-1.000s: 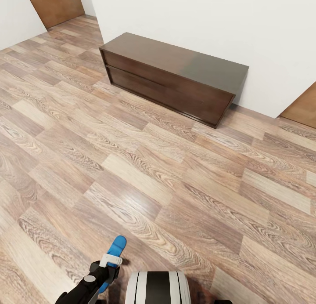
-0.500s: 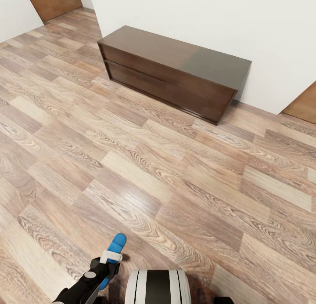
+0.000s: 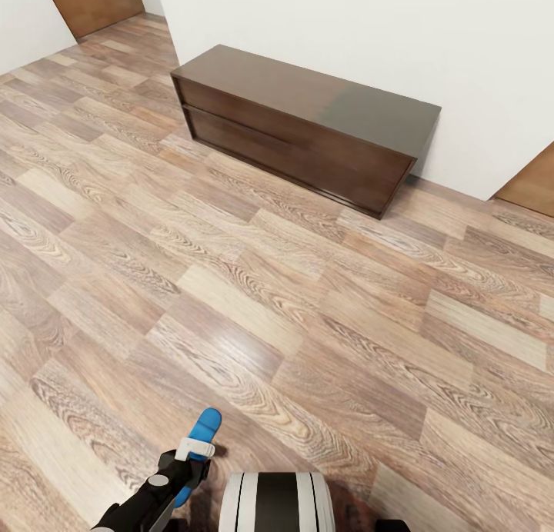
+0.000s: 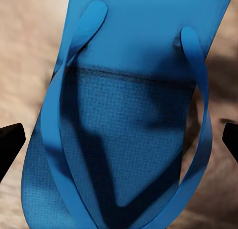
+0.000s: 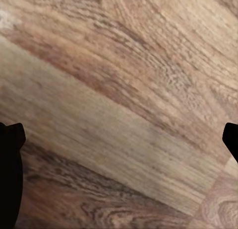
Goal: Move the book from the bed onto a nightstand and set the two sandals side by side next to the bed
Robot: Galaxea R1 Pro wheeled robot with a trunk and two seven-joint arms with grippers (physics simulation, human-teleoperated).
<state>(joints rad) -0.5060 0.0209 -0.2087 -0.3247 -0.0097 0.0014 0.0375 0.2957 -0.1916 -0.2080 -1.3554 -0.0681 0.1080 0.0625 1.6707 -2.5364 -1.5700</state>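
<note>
Task status: one sandal [image 3: 201, 438] lies on the floor under the open left hand [image 3: 185, 463]. The floor [image 3: 254, 286] around the long low bench [image 3: 304, 124] holds no second sandal, book, bed or nightstand in the head view, so no step can be confirmed as finished. Judged from this, both sandals remain to be set side by side next to the bed, and the book remains to be moved onto a nightstand. The robot appears to be standing still.

Left arm pose: the arm is held low, on the near side of the floor well away from the bench, with the sandal's toe end projecting past the hand toward the bench. In the left wrist view the sandal [image 4: 126, 119] lies strap side up between the two dark fingertips [image 4: 10, 142], and floor shows on both sides of it. The hand reads as open around the sandal, which rests on the floor.

Right hand [image 5: 121, 139]: the right wrist view shows its fingertips [image 5: 10, 154] spread wide apart with bare floor planks between them, nothing held.
</note>
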